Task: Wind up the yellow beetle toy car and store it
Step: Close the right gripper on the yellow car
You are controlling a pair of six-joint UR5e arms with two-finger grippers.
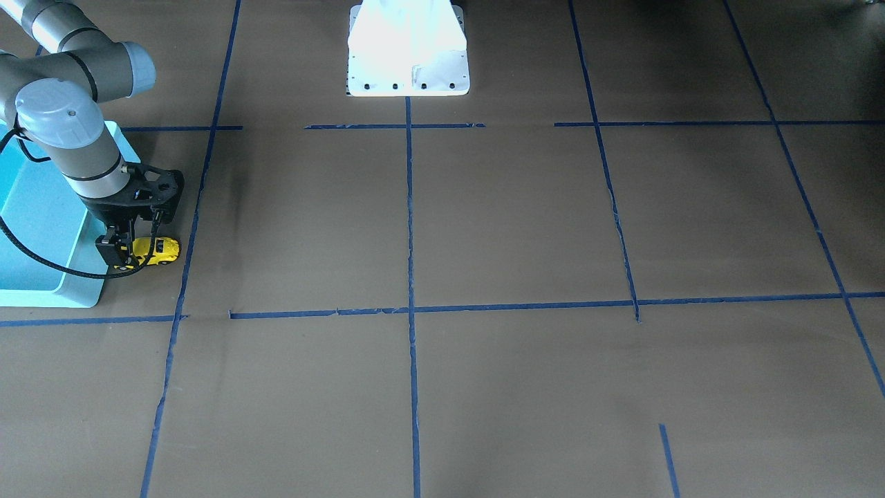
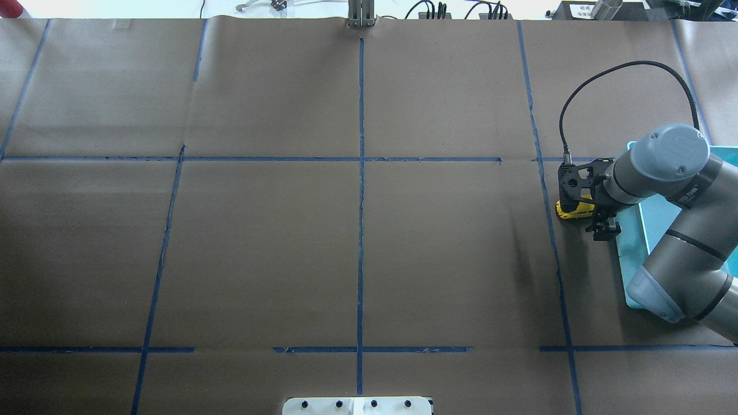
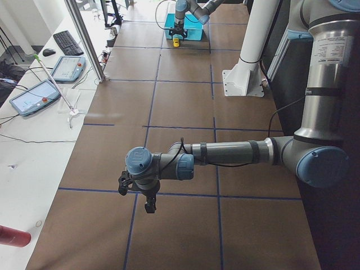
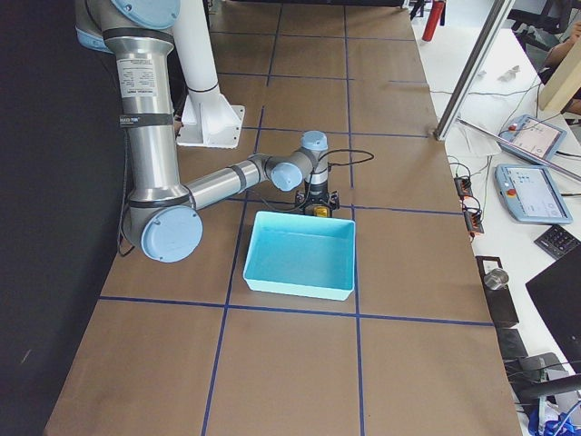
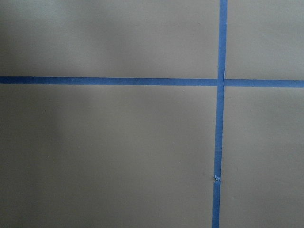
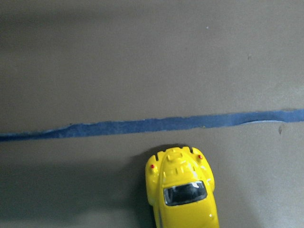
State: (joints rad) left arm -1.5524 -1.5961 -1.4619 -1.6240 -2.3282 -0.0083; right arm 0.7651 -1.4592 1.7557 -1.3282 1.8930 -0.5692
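Yellow beetle toy car (image 1: 157,250) sat on the brown paper (image 1: 484,221) at the right gripper (image 1: 124,257), one end poking past it toward a blue tape line (image 6: 142,126). The right one was spread wide open, but I couldn't tell whether the left gripper (image 3: 149,207) was spread or pinching. Lettering on the right arm (image 2: 689,196) was too small to read.

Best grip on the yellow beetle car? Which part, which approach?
Pinch the yellow beetle toy car across its two long sides at mid-body, coming straight down. It sits upright, its roof is rounded and glossy, and the teal bin beside it likely crowds a sideways approach.
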